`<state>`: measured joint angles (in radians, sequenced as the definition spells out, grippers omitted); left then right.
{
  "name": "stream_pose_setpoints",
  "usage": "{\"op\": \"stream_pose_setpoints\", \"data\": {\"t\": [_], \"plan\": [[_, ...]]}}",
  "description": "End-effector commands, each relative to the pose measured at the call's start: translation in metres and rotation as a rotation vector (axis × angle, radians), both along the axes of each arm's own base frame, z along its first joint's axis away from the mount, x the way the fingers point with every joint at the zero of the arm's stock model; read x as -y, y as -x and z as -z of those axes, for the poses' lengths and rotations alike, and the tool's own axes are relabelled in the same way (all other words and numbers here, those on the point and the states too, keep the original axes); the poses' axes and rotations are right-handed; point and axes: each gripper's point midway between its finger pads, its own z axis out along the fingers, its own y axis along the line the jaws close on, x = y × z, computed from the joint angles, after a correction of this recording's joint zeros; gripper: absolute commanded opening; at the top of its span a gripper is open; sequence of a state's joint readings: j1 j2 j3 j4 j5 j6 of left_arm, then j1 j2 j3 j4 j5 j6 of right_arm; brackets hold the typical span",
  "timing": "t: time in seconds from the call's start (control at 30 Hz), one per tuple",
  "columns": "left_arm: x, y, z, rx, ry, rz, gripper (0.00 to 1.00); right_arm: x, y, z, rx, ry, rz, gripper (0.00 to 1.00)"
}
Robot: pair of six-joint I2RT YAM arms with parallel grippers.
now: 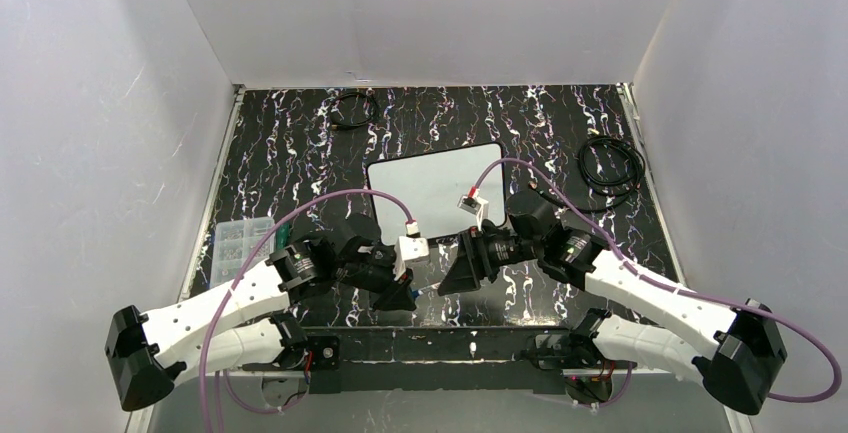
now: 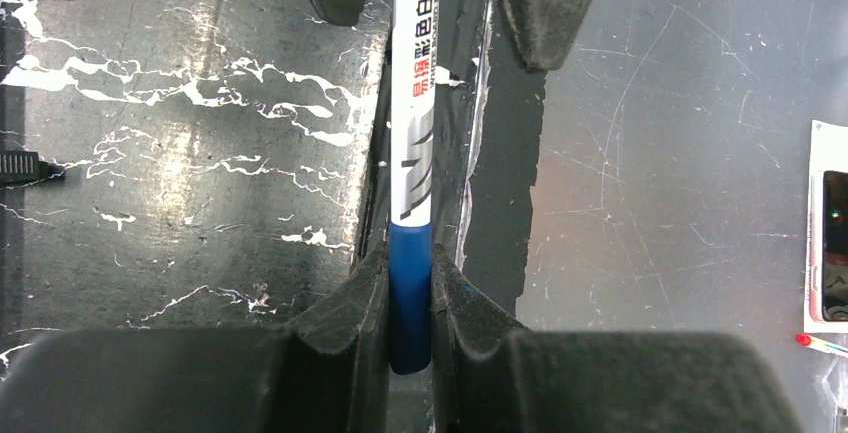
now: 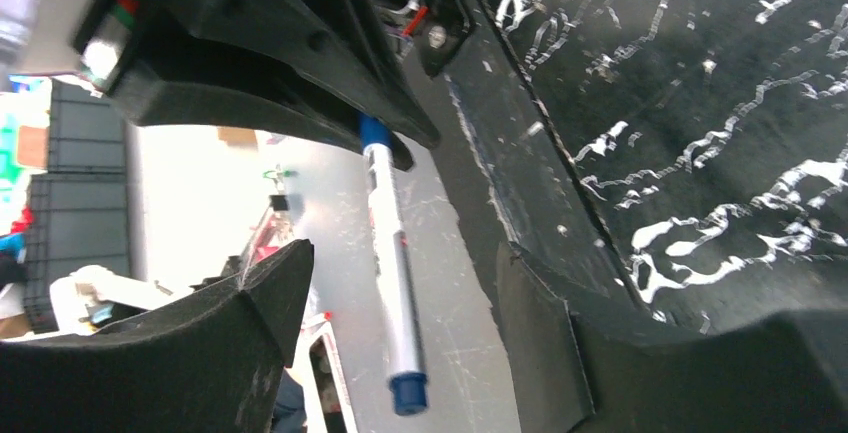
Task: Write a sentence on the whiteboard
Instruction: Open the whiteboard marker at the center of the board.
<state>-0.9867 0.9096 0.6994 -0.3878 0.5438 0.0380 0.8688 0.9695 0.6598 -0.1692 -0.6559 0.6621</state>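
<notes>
**Marker held between two claws**

At the top, the black left claw (image 3: pixel 385 138) clamps one blue end of a white marker (image 3: pixel 390 253). The marker slants down between the wide-spread fingers of the right claw (image 3: pixel 405 273), touching neither. A black, white-veined counter (image 3: pixel 760 133) fills the right side.

Seen from my left wrist camera: a white-barrelled marker with a blue end (image 2: pixel 412 153) carries one line of mostly black Chinese characters along its barrel. I read it as roughly "易擦彩色白板", though its top runs out of frame.
</notes>
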Motion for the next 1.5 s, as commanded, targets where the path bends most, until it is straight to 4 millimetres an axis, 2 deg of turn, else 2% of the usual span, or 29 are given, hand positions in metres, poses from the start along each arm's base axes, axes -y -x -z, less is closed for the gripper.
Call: {"op": "stream_pose_setpoints", "data": {"t": [0.0, 0.17, 0.27, 0.43, 0.6, 0.93, 1.0, 1.23, 1.47], "plan": [[0.005, 0.004, -0.007, -0.004, 0.035, 0.043, 0.00, -0.014, 0.004, -0.034, 0.020, -0.156, -0.060, 0.72], [0.005, 0.003, -0.005, -0.011, 0.021, 0.034, 0.00, -0.014, 0.007, -0.033, 0.002, -0.154, -0.071, 0.60], [0.006, 0.002, -0.006, -0.015, 0.023, 0.030, 0.00, -0.013, 0.009, -0.030, -0.004, -0.149, -0.071, 0.56], [0.007, 0.001, -0.008, -0.005, 0.038, 0.017, 0.00, -0.012, 0.010, -0.020, -0.012, -0.127, -0.060, 0.56], [0.007, 0.001, -0.007, -0.014, 0.031, 0.019, 0.00, -0.015, 0.012, -0.023, -0.009, -0.145, -0.057, 0.53], [0.007, 0.004, -0.006, -0.023, 0.029, 0.036, 0.00, -0.017, 0.008, -0.026, 0.010, -0.151, -0.029, 0.32], [0.007, 0.004, -0.005, -0.022, 0.029, 0.036, 0.00, -0.017, 0.006, -0.026, 0.016, -0.156, -0.016, 0.32], [0.007, 0.004, -0.007, -0.020, 0.037, 0.037, 0.00, -0.018, 0.003, -0.026, 0.022, -0.164, 0.011, 0.44], [0.006, 0.006, -0.006, -0.029, 0.030, 0.043, 0.00, -0.012, 0.001, -0.021, 0.034, -0.154, 0.051, 0.45]]}}
